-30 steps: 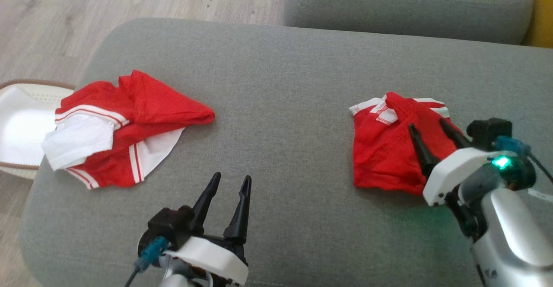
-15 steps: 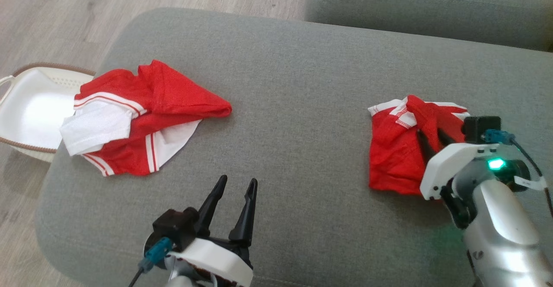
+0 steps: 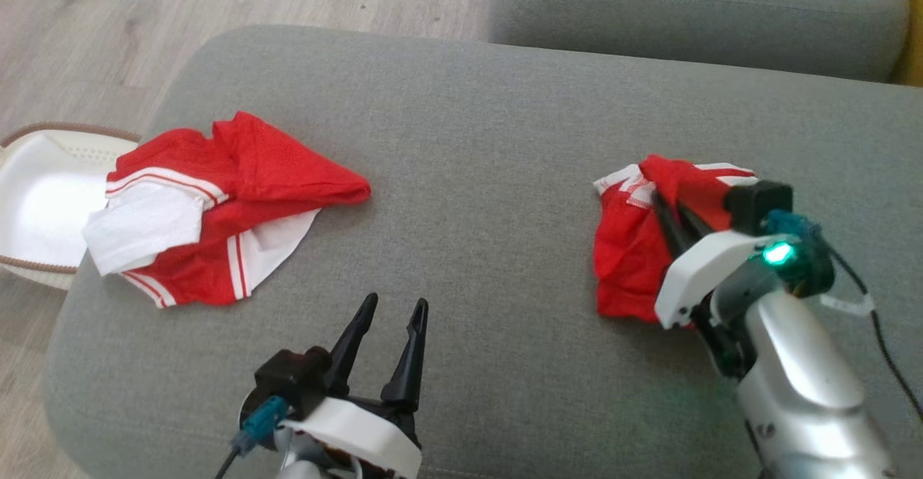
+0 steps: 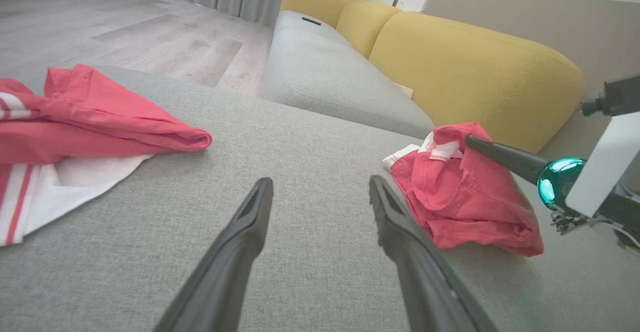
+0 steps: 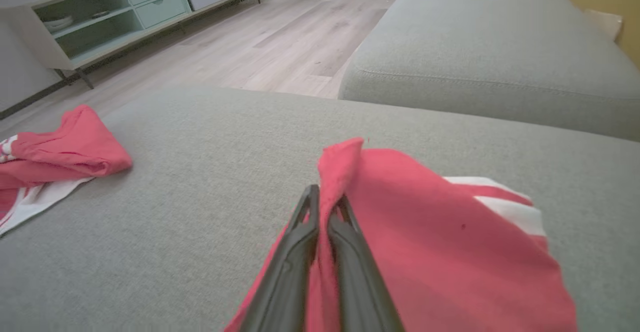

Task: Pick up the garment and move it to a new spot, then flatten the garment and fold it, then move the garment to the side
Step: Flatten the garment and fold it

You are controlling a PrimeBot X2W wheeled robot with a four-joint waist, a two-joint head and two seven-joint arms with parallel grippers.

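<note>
Over at 3 o'clock on the cushion (image 3: 490,140), right gripper (image 3: 667,203) pinched a fold of the soft-looking, floppy red garment (image 3: 624,248); left gripper (image 3: 396,300) sat spread. I'd have grabbed a hem instead.

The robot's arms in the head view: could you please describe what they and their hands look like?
The left hand and right hand each have two long, tapering black fingers rising from a white wedge-shaped mount, beside a black boxy module with a teal connector and dark cable. The right forearm is silver, with a glowing green light at the wrist.
</note>
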